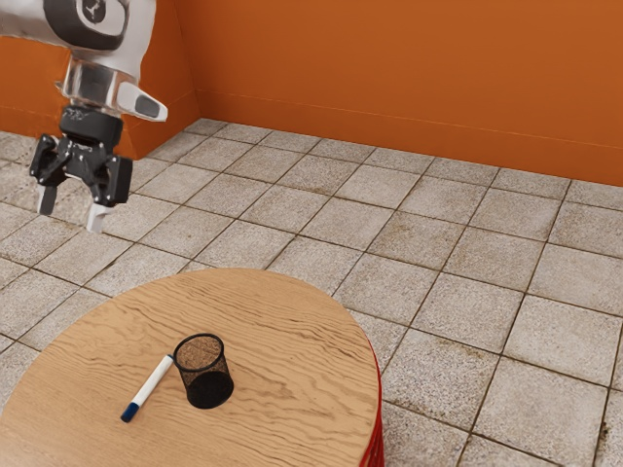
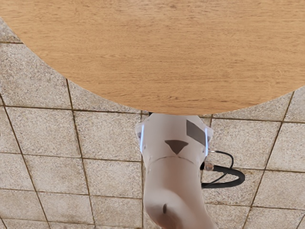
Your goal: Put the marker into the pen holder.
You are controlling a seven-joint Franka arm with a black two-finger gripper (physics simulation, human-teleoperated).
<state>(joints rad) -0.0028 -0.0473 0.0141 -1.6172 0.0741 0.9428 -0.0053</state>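
My gripper (image 1: 70,216) hangs high at the exterior view's upper left, open, its two fingertips well apart and nothing between them. On the round wooden table lies a white marker (image 1: 150,384) with a dark blue cap end pointing toward the exterior view's lower left. Its other end reaches close to the rim of the black mesh pen holder (image 1: 203,372); whether they touch I cannot tell. The holder stands upright, and I see no pen inside it. Both are well away from my gripper, toward the exterior view's lower right.
The round table (image 1: 282,321) has a curved edge and a red side. In the wrist view, the wooden tabletop (image 2: 157,52) borders the arm's white base (image 2: 174,167), with a black cable (image 2: 228,183) beside it. Tiled floor and an orange wall (image 1: 409,78) lie beyond.
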